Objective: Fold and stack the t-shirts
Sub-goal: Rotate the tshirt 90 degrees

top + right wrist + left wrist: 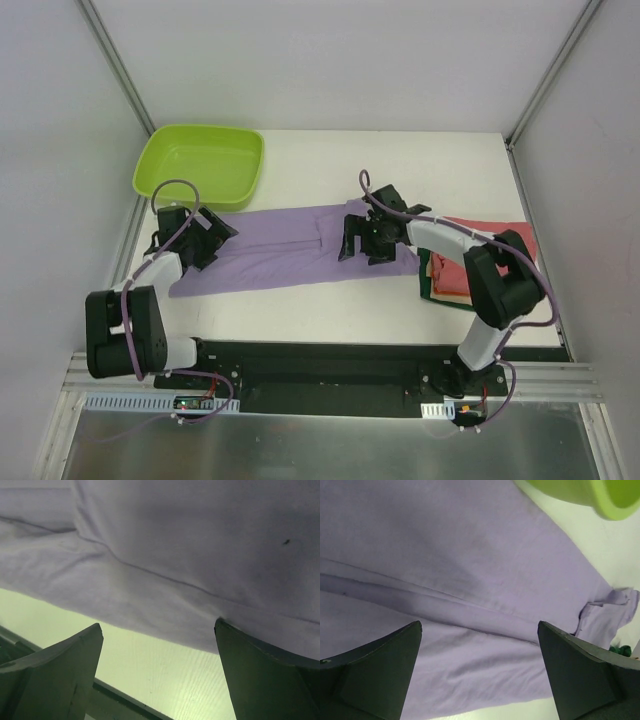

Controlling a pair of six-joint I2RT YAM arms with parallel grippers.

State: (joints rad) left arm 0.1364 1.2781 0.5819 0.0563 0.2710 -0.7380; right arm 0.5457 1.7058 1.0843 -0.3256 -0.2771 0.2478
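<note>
The lilac-purple t-shirt [280, 250] lies across the table as a long folded strip. It fills the left wrist view [470, 570] and the top of the right wrist view [200, 545]. My left gripper [205, 240] is open just above the strip's left end, its jaws wide apart. My right gripper [362, 245] is open over the strip's right end near its front edge; one fingertip [235, 635] touches the cloth edge. A stack of folded red [490, 235], orange [450, 272] and dark green tees [428, 290] sits at the right, partly hidden by the right arm.
A lime-green tub [200, 165] stands at the back left, close to the strip's left end; its rim shows in the left wrist view [615, 500]. The black base rail [320, 365] runs along the table's near edge.
</note>
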